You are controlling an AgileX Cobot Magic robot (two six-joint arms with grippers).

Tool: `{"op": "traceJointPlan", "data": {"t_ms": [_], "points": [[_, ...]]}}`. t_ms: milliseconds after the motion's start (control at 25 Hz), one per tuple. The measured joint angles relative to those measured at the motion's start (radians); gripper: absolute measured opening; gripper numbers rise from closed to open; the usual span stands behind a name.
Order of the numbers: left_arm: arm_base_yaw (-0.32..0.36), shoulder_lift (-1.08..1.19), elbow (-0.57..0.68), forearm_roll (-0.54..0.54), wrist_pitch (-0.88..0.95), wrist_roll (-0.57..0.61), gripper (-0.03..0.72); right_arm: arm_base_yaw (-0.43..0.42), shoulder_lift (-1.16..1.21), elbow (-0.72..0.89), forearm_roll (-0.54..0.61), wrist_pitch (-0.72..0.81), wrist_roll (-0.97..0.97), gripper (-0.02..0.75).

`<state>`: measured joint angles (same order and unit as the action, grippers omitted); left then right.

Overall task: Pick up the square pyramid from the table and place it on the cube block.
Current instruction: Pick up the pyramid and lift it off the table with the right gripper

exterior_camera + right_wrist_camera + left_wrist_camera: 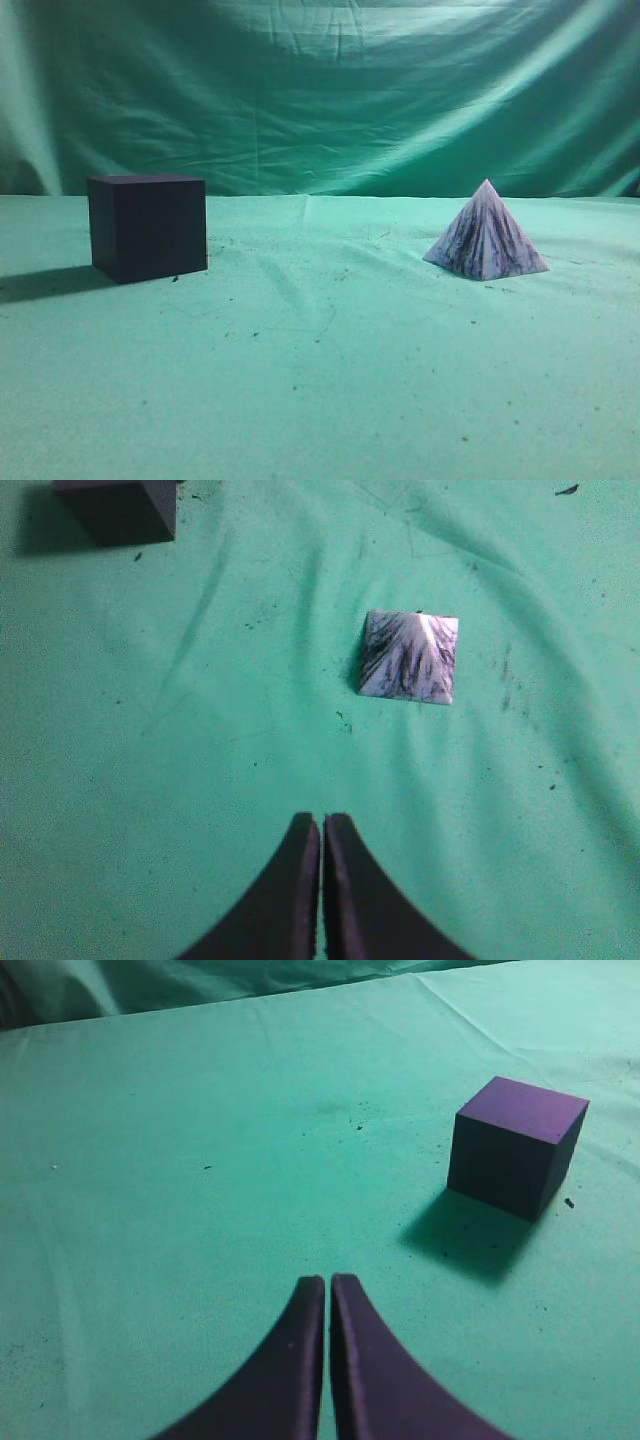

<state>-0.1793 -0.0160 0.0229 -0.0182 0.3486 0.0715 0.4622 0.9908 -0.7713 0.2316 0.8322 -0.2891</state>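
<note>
The square pyramid [486,236], whitish-lavender with dark streaks, stands on the green-draped table [330,380] at the right. It also shows in the right wrist view [410,657], ahead and a little right of my right gripper [322,822], which is shut and empty. The dark cube block [147,225] stands at the left. It shows in the left wrist view [516,1146], ahead and to the right of my left gripper [327,1282], which is shut and empty. The cube's corner also appears at the top left of the right wrist view [118,508]. Neither gripper shows in the exterior view.
A wrinkled green backdrop [320,90] hangs behind the table. Small dark specks are scattered over the cloth.
</note>
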Motion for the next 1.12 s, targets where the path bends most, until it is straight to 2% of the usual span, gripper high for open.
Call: {"op": "traceJointPlan", "data": {"t_ms": [160, 360, 440, 520, 680, 760, 800, 1000, 1040, 1120], "points": [[0.0, 0.0, 0.0, 0.0, 0.0, 0.0, 0.0, 0.043, 0.201, -0.115, -0.065, 0.0, 0.119, 0.0], [0.0, 0.0, 0.0, 0.0, 0.0, 0.0, 0.0, 0.059, 0.413, -0.228, -0.114, -0.002, 0.135, 0.0], [0.0, 0.0, 0.0, 0.0, 0.0, 0.0, 0.0, 0.059, 0.485, -0.266, -0.127, -0.002, 0.135, 0.047], [0.0, 0.0, 0.0, 0.0, 0.0, 0.0, 0.0, 0.059, 0.54, -0.293, -0.132, -0.002, 0.13, 0.181], [0.0, 0.0, 0.0, 0.0, 0.0, 0.0, 0.0, 0.059, 0.637, -0.329, -0.135, -0.011, 0.125, 0.531], [0.0, 0.0, 0.0, 0.0, 0.0, 0.0, 0.0, 0.059, 0.678, -0.341, -0.152, -0.02, 0.149, 0.637], [0.0, 0.0, 0.0, 0.0, 0.0, 0.0, 0.0, 0.059, 0.7, -0.345, -0.163, -0.023, 0.156, 0.657], [0.0, 0.0, 0.0, 0.0, 0.0, 0.0, 0.0, 0.059, 0.801, -0.385, -0.225, -0.031, 0.182, 0.647], [0.0, 0.0, 0.0, 0.0, 0.0, 0.0, 0.0, 0.059, 0.815, -0.395, -0.232, -0.034, 0.182, 0.598], [0.0, 0.0, 0.0, 0.0, 0.0, 0.0, 0.0, 0.059, 0.842, -0.411, -0.24, -0.046, 0.184, 0.598]]}}
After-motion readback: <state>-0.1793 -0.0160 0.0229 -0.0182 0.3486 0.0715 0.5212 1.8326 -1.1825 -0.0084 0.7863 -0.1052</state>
